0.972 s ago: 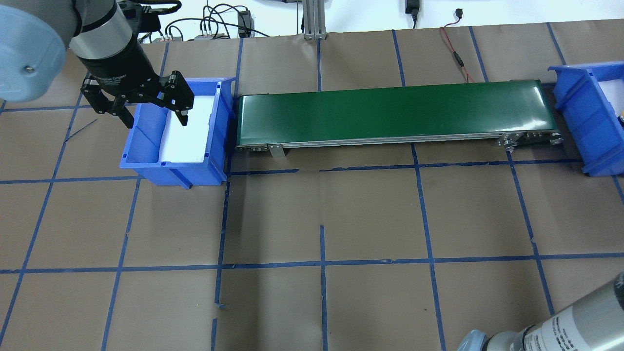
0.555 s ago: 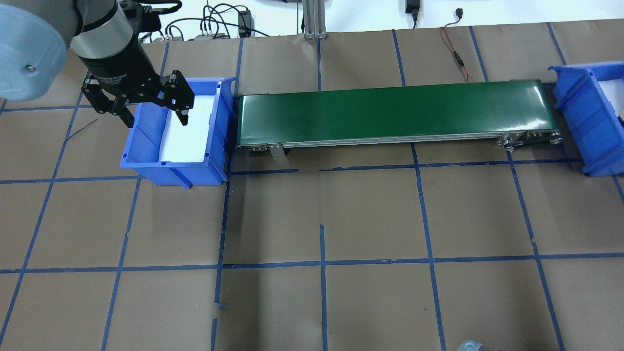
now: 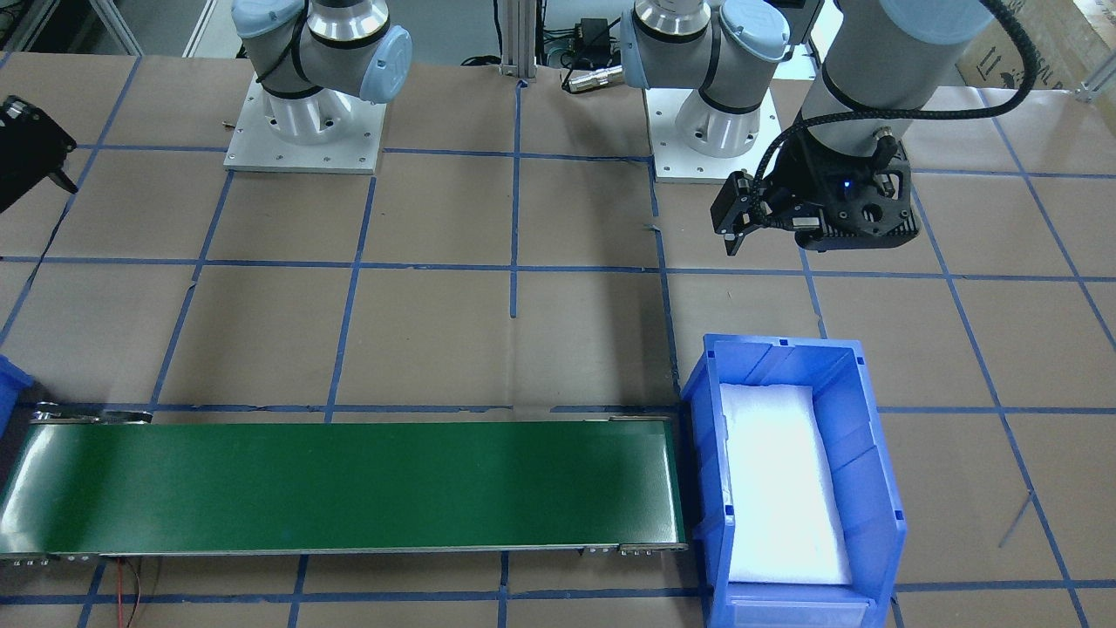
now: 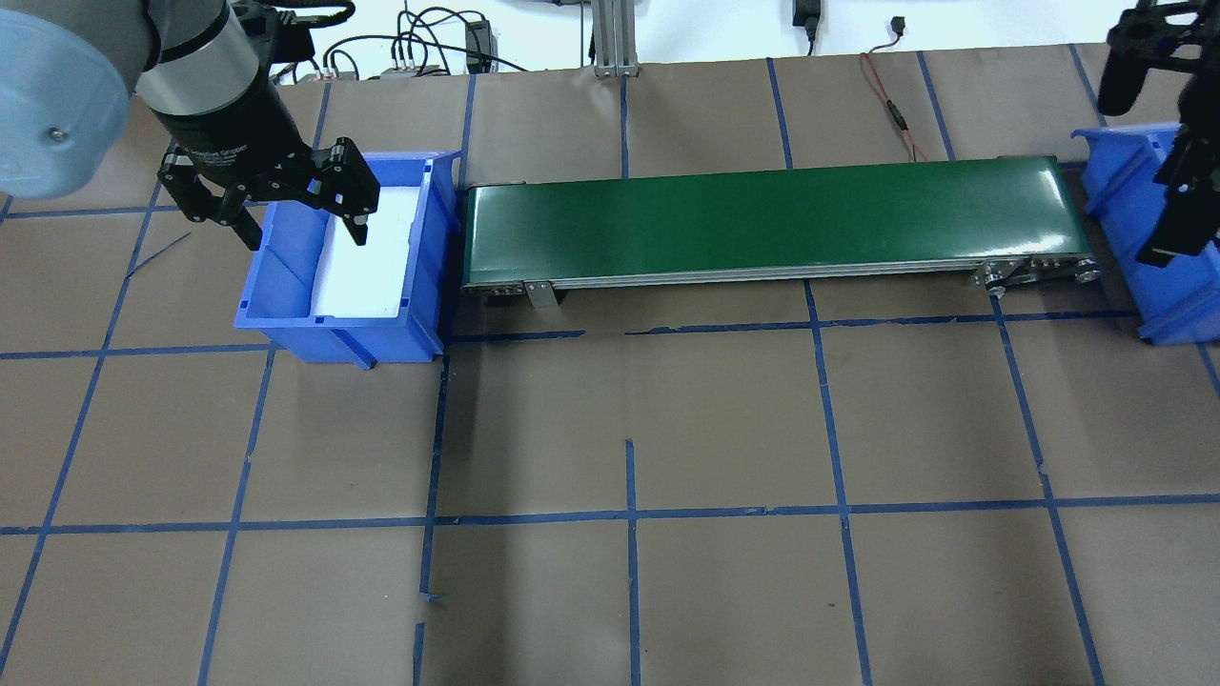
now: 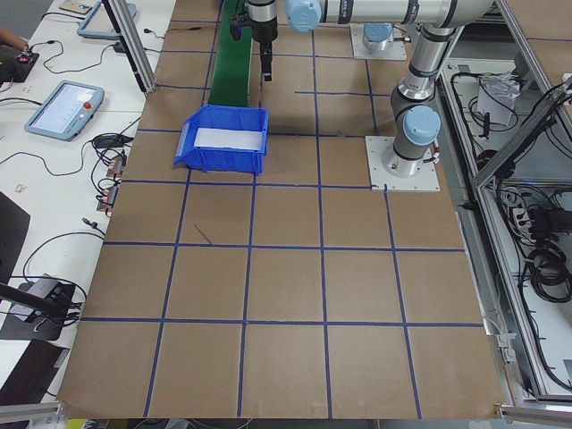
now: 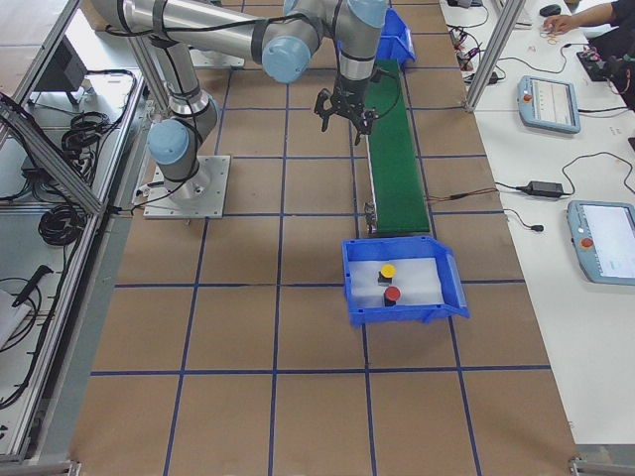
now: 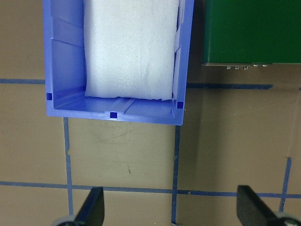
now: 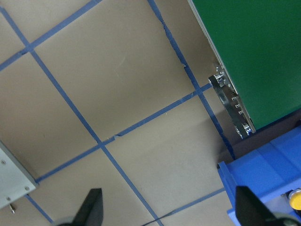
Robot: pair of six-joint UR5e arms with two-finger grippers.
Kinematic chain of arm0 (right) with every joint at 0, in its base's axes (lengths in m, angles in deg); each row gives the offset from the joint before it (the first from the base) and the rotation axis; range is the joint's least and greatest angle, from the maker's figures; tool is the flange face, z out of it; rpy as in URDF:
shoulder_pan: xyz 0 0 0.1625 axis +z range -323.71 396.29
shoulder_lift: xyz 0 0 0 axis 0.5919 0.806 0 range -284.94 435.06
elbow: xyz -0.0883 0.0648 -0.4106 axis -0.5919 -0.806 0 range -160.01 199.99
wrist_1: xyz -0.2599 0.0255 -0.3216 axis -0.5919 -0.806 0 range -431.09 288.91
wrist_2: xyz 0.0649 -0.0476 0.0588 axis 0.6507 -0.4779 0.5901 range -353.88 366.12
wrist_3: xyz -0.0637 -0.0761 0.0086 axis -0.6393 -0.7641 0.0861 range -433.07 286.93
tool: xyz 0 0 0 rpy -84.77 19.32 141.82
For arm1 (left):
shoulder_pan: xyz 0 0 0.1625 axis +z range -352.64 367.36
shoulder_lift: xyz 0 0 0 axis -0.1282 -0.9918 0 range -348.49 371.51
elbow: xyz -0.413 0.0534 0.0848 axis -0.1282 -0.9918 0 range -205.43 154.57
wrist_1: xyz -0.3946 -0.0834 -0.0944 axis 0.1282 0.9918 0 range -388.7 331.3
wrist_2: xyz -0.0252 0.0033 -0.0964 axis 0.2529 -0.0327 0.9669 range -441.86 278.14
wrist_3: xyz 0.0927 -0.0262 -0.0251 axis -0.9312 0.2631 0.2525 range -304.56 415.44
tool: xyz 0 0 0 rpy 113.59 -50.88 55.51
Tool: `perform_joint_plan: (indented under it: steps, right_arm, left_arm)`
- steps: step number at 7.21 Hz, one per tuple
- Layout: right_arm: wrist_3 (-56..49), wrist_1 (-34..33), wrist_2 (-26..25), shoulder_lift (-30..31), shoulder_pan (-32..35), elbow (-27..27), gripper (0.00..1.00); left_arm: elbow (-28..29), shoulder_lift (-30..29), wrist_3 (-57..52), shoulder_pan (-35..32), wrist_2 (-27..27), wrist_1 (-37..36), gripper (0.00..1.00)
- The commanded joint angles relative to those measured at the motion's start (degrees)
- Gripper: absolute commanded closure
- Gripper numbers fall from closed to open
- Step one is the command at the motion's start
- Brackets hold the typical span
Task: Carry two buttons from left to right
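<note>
Two small push buttons, one with a round yellow cap [image 6: 388,270] and one with a red mushroom cap [image 6: 393,294], stand caps up and close beside each other inside the blue plastic bin at the robot's right [image 6: 407,315]. The other blue plastic bin at the left [image 4: 324,333] holds only its white foam pad [image 4: 362,276]. Between both bins lies the long green conveyor belt [image 4: 762,219], with its long axis pointing from one bin to the other.

The left fingers [image 7: 94,209] are spread wide and hold nothing; they hang off one short end of the left bin. The right fingers [image 8: 91,207] are also wide and hold nothing, high over the surface near the belt's right end. In the right wrist view the yellow cap shows at the lower right corner, just outside the finger on that side, so the right arm is much nearer to the buttons. I judge that the transport is finished and only pulling back remains.
</note>
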Motion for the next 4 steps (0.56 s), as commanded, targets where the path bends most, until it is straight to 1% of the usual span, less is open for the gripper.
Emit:
perform_joint_plan:
  steps: [1, 2, 3, 4]
  right_arm:
    - [21.8, -0.4, 5.3, 0.7, 9.2, 0.1, 0.05]
    - [30.5, -0.8, 5.6, 0.4, 14.0, 0.0, 0.02]
    - [43.0, -2.1, 5.4, 0.1, 18.0, -0.1, 0.0]
    - [52.4, -3.2, 5.4, -0.1, 19.6, -0.1, 0.0]
  left_arm:
    - [0.0, 0.0, 0.0, 0.0, 0.0, 0.1, 0.0]
    - [0.0, 0.0, 0.0, 0.0, 0.0, 0.1, 0.0]
    - [0.0, 0.0, 0.0, 0.0, 0.1, 0.0, 0.0]
    - [0.0, 0.0, 0.0, 0.0, 0.0, 0.1, 0.0]
